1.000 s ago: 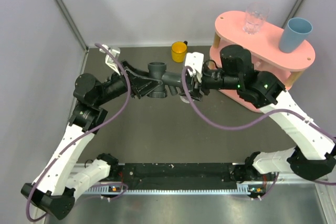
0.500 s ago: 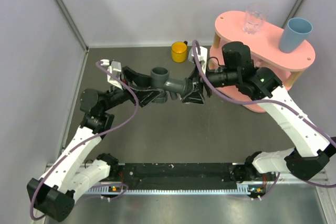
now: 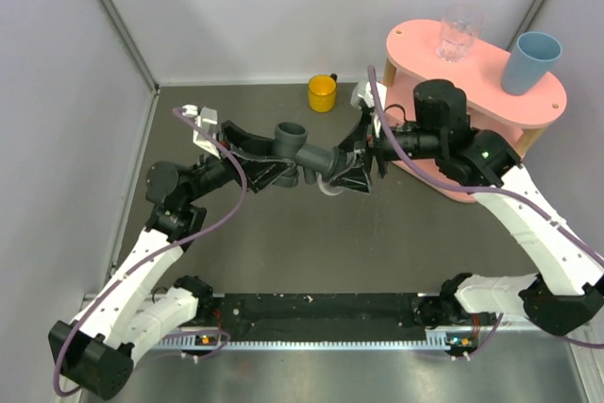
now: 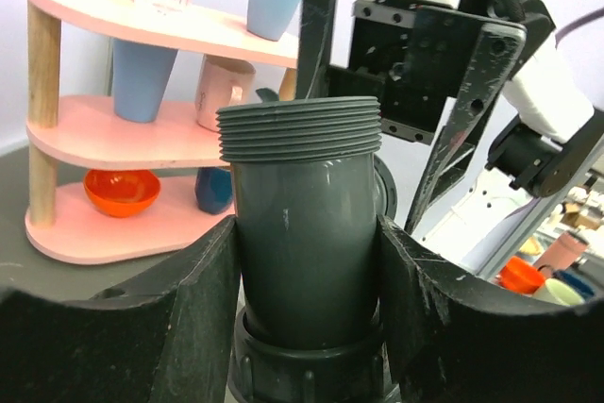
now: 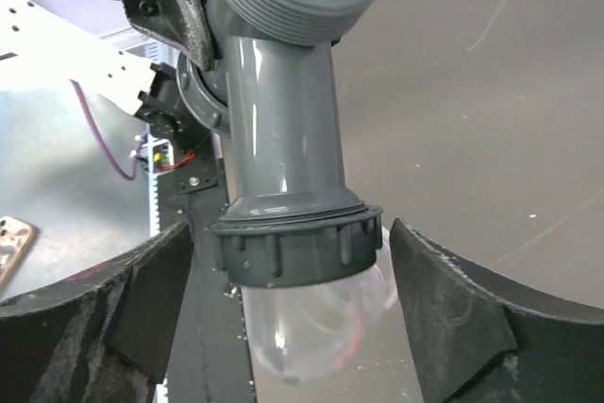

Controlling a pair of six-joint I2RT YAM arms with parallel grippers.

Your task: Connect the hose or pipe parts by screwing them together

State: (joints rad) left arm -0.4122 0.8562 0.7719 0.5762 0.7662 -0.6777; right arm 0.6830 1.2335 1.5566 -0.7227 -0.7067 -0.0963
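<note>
While the left pincer (image 3: 278,162) pinches the dark grey T-shaped fitting (image 4: 304,224), its two black fingers (image 4: 203,309) press against opposite sides of one pipe arm, just below that arm's threaded end. From above, the fitting hangs clear of the dark surface (image 3: 283,252), on the near side of the yellow cup (image 3: 322,93), toward the arm bases and a little to the cup's left. One round open mouth of the fitting faces upward.

Another arm of the fitting slants toward the right pincer (image 3: 344,170), which sits on the near side of the cup and slightly to its right. On the end of that arm sits the grey ribbed collar (image 5: 295,243), snug against a raised ring on the pipe. A clear cup on the dark surface below shows beyond the collar, rounded and see-through.

The right pincer is spread. One finger stands on each side of the collar with a visible gap on both sides, so it touches neither the collar nor the clear cup.

Further right of the cup stands the pink shelf (image 3: 415,49), its top tier carrying a clear glass (image 3: 460,33) and a blue cup (image 3: 530,61).
</note>
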